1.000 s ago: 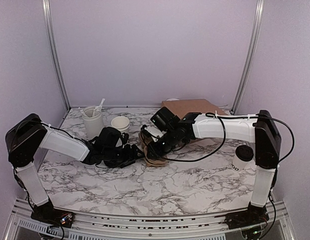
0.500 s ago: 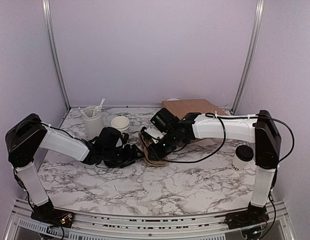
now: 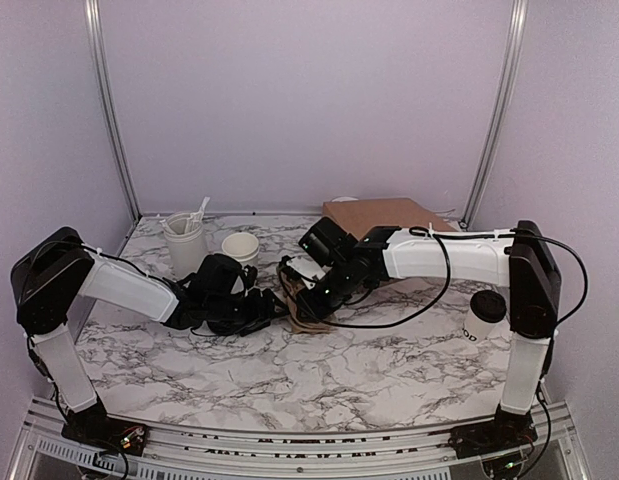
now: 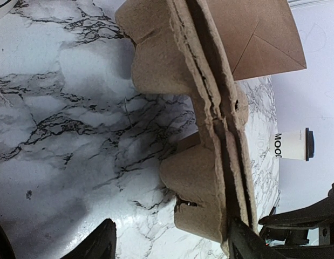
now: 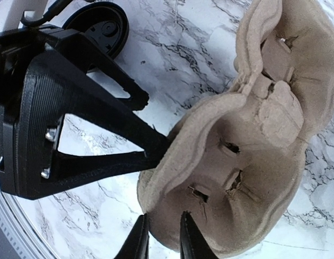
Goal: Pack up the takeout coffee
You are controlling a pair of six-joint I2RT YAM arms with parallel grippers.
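Observation:
The takeout coffee [image 3: 483, 316], a small white cup with a black lid, stands at the right by the right arm's base; it also shows in the left wrist view [image 4: 291, 145]. The brown pulp cup carrier [image 3: 307, 312] lies mid-table, with what look like nested layers [image 4: 210, 135]. My right gripper [image 3: 311, 296] is slightly open around the carrier's rim [image 5: 253, 145], one finger inside and one outside [image 5: 162, 240]. My left gripper [image 3: 273, 308] is open wide [image 4: 172, 245]. One fingertip [image 4: 247, 243] touches the carrier's rim; the other is off it over the table.
A tall white tumbler with plastic cutlery [image 3: 185, 243] and a small open white cup [image 3: 240, 247] stand at the back left. A brown paper bag [image 3: 384, 215] lies at the back, behind the right arm. Both arms meet over the marble table [image 3: 319, 380].
The right gripper and the carrier edge have shifted slightly left. The left arm has barely moved.

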